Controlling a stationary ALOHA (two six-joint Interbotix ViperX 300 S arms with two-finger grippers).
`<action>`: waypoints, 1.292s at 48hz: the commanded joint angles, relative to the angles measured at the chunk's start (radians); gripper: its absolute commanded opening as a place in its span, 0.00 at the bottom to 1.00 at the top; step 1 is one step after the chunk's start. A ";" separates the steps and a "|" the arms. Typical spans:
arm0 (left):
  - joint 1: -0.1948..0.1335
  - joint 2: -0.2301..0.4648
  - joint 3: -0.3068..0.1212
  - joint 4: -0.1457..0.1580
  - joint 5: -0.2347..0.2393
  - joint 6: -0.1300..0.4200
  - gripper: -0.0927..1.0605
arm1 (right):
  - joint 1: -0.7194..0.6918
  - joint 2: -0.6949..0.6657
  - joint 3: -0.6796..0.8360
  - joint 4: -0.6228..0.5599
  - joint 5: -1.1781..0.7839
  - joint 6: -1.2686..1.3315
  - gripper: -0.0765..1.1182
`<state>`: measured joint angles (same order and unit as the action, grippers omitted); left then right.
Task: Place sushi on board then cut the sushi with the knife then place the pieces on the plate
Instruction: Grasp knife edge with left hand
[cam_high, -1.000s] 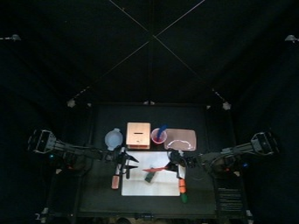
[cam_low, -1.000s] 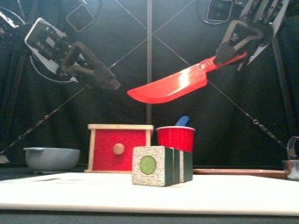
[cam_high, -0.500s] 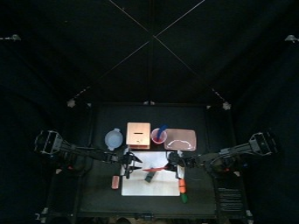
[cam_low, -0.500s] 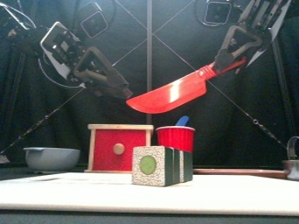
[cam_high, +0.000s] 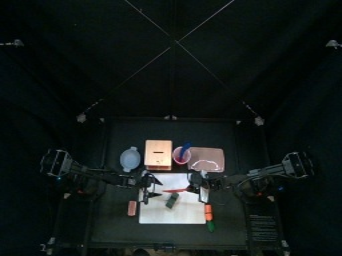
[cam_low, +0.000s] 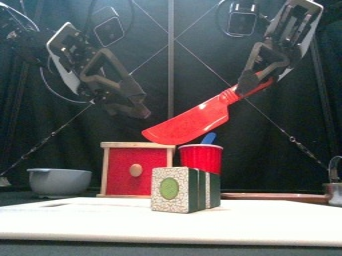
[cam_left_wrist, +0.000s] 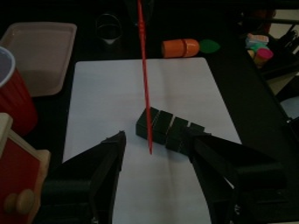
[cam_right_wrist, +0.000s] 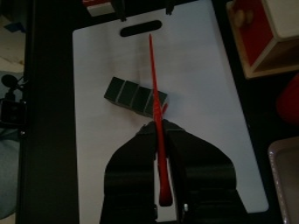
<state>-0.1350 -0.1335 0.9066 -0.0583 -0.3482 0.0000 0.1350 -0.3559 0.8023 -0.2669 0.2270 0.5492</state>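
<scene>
Sushi roll (cam_low: 185, 189) sits at lower centre of the front view on the white cutting board (cam_low: 80, 220), right under the red knife (cam_low: 194, 117). The right gripper (cam_low: 257, 76), at upper right, is clamped on the knife's handle. The blade slants down to the left above the roll, clear of it. In the left wrist view the left gripper (cam_left_wrist: 159, 142) is spread wide and empty, with the roll just past its fingertips. The pink tray (cam_left_wrist: 35, 52) lies at upper left there.
</scene>
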 joint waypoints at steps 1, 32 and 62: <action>0.000 0.025 -0.023 0.000 -0.003 0.003 0.84 | -0.008 -0.005 -0.034 -0.002 -0.008 -0.002 0.40; 0.034 0.127 -0.074 0.012 -0.003 0.008 0.81 | -0.003 0.018 -0.043 0.008 -0.011 0.000 0.40; 0.048 0.140 -0.083 0.043 0.014 0.008 0.76 | -0.003 0.051 -0.046 0.032 -0.025 0.000 0.40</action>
<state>-0.0905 0.0153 0.8452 -0.0184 -0.3313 0.0061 0.1319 -0.2915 0.7823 -0.2378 0.2102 0.5492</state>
